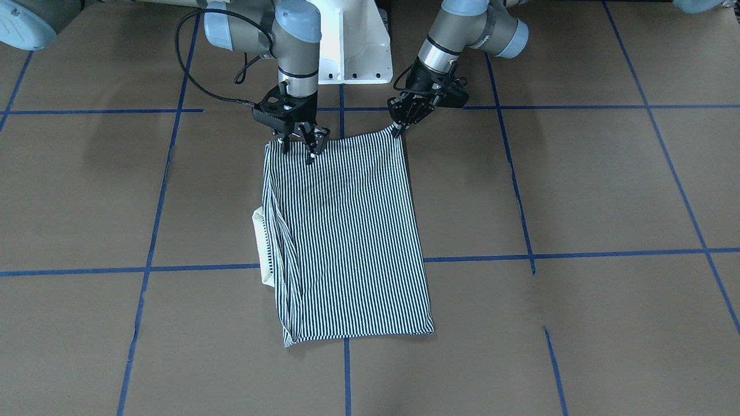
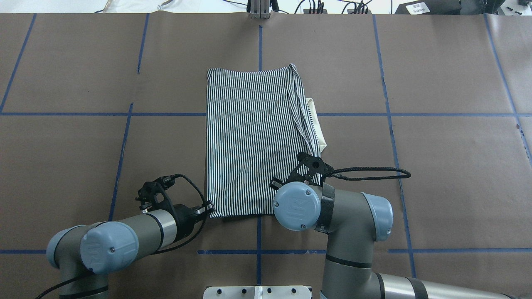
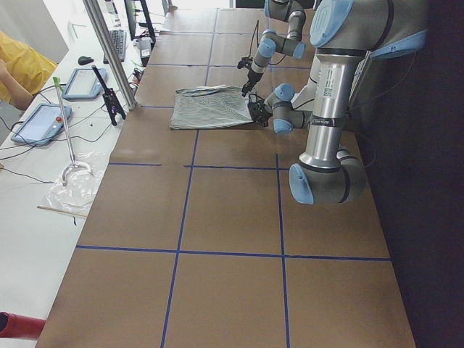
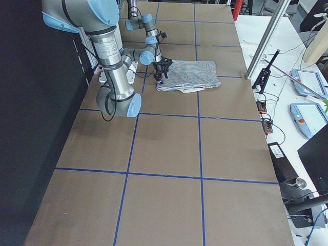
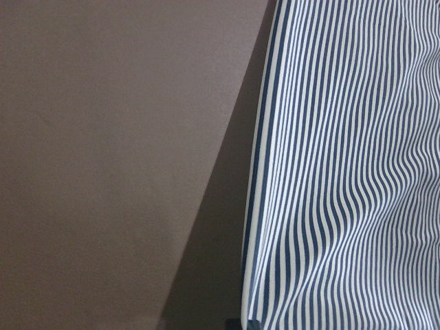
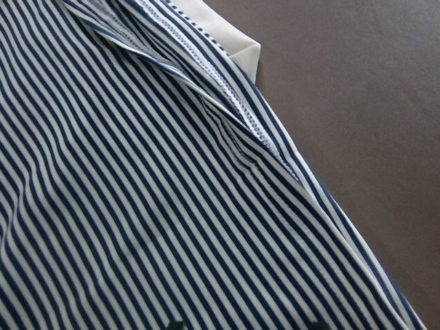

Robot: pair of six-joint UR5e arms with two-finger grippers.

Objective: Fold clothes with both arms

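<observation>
One finely striped shirt (image 1: 352, 231), flat rectangular fold

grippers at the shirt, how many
2. The left gripper pinches the striped shirt at its robot-side corner away from the collar; the right gripper, fingers spread, is at the same edge near the collar-side corner.
</observation>
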